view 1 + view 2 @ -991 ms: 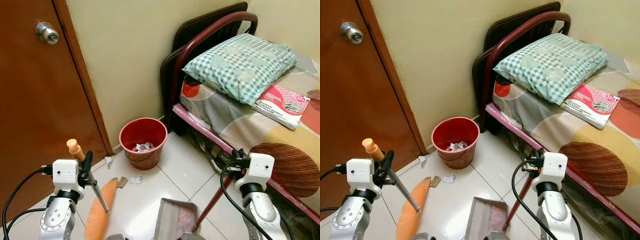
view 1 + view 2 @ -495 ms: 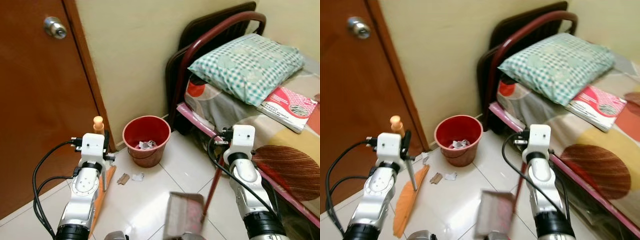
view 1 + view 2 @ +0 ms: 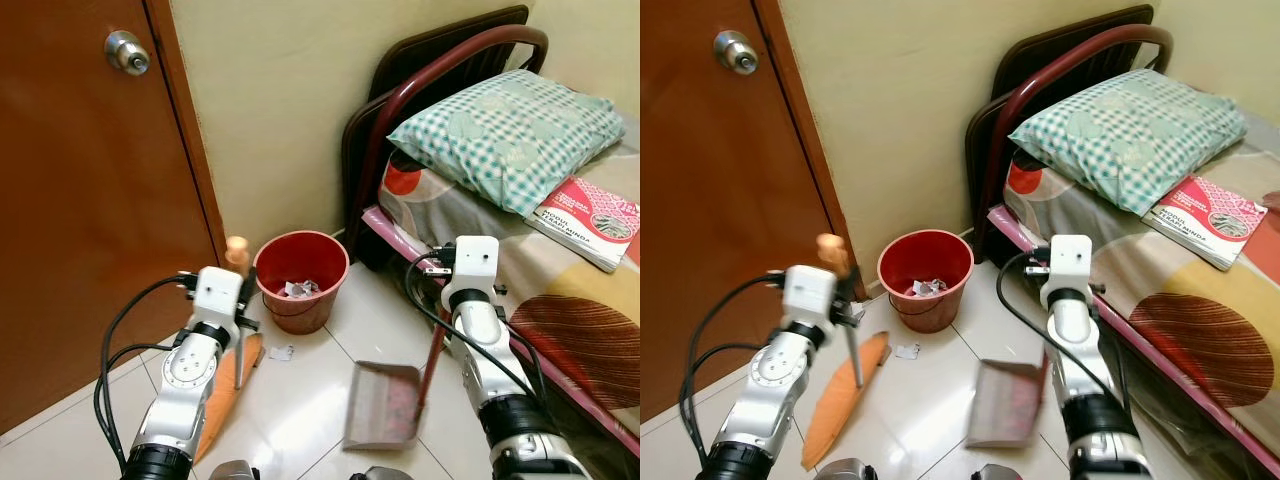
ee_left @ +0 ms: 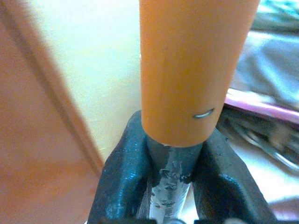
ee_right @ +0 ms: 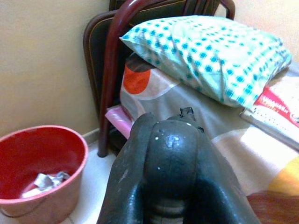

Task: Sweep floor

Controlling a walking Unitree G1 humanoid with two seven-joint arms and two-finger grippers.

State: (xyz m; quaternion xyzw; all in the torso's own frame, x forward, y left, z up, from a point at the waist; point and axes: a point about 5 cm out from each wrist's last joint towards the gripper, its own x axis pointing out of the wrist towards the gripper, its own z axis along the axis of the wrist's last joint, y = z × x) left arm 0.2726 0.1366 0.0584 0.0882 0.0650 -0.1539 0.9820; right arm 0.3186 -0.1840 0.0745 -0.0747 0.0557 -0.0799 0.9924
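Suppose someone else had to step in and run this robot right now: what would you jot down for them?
Left claw: shut on the broom, brush end on the floor by the door.
Right claw: shut on the dustpan handle; pan sits on the tiles by the bed.
Red bucket: against the wall, already holding paper scraps.
Left to do: sweep up the scraps lying on the floor before the bucket, then tip the pan in.

Checked pillow [image 3: 510, 125] and perhaps a workbook [image 3: 590, 208] on bed [image 3: 560, 290].
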